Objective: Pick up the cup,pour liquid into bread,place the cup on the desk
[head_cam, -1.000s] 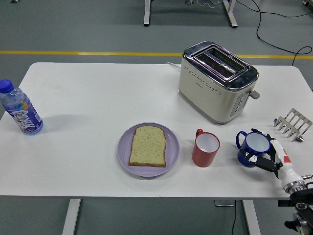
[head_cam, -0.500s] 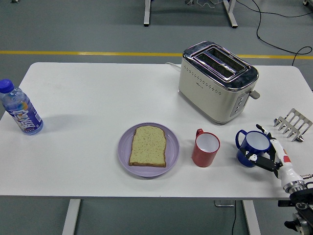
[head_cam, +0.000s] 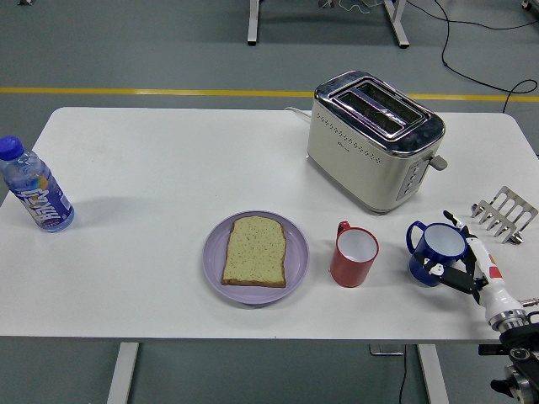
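Since a second ago the right hand (head_cam: 470,263) has opened slightly at the blue cup (head_cam: 434,252), its upper finger lifted off past the rim; the fingers (head_cam: 440,271) sit spread around the cup's right side without a firm grasp. That cup stands upright near the surface's (head_cam: 152,168) right front edge, just right of the red cup (head_cam: 353,256). Bread (head_cam: 255,250) lies on the purple plate (head_cam: 214,268), with bare room left toward the bottle (head_cam: 34,187).
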